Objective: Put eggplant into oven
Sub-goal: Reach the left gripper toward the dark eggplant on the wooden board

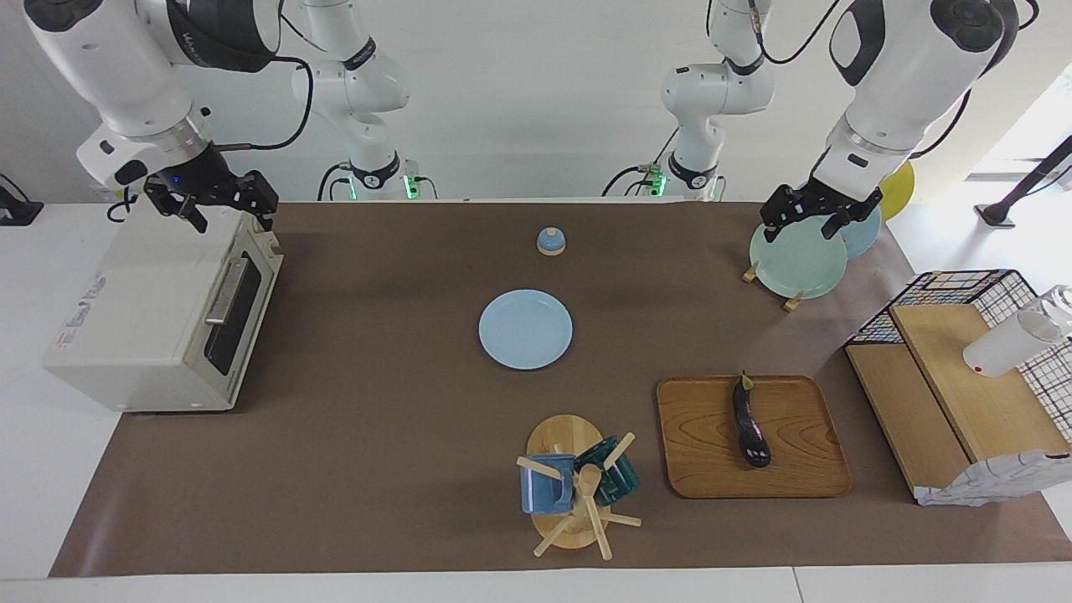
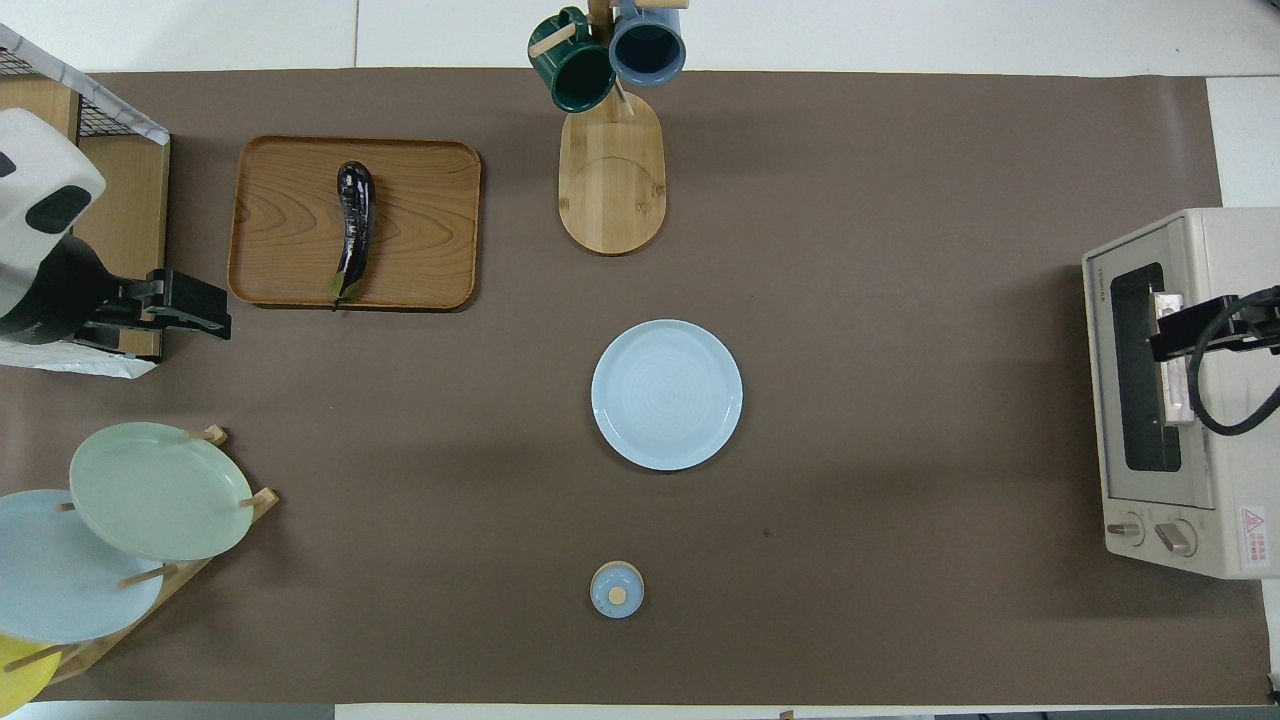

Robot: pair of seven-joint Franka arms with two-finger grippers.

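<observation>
The dark purple eggplant (image 1: pixel 749 423) (image 2: pixel 353 225) lies lengthwise on a wooden tray (image 1: pixel 703 452) (image 2: pixel 420 220), stem end toward the robots, toward the left arm's end of the table. The cream-white oven (image 1: pixel 159 318) (image 2: pixel 1135 420) stands at the right arm's end with its glass door closed. My right gripper (image 1: pixel 230 219) (image 2: pixel 1165 345) hangs open over the oven's top, holding nothing. High beside the tray, my left gripper (image 1: pixel 804 226) (image 2: pixel 195 310) is open and empty too, well apart from the eggplant.
A light blue plate (image 1: pixel 525 329) (image 2: pixel 666 394) lies mid-table. A mug tree (image 1: pixel 569 486) (image 2: pixel 610 180) with two mugs stands beside the tray. A small blue knob-topped lid (image 1: pixel 551 241) (image 2: pixel 616 589) sits nearer the robots. A plate rack (image 1: pixel 796 260) (image 2: pixel 150 490) and a wire-and-wood shelf (image 1: pixel 963 385) flank the tray.
</observation>
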